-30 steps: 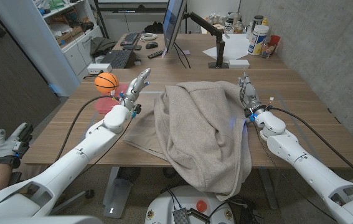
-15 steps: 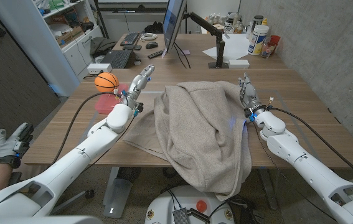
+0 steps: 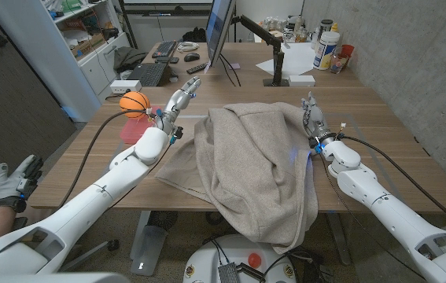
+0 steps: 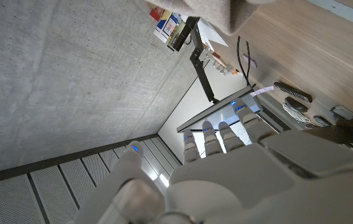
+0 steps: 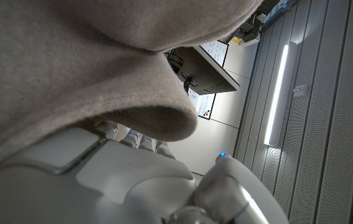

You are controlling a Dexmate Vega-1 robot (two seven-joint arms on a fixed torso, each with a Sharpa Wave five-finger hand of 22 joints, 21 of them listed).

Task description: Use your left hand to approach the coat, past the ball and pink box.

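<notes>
a wooden table [image 3: 380, 169] spans the middle of the head view. a beige coat [image 3: 254, 161] lies spread across its centre, its lower end hanging over the near edge. toward the left sit an orange ball [image 3: 134, 104] and, just below it, a pink box [image 3: 132, 131]. a monitor [image 3: 219, 31] stands at upper centre, with a white bottle [image 3: 326, 49] at upper right.

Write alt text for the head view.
A beige coat lies spread on a wooden table, its hem hanging over the near edge. The left robot hand reaches, fingers extended, beside an orange ball; the right robot hand stands at the coat's other edge.
</notes>
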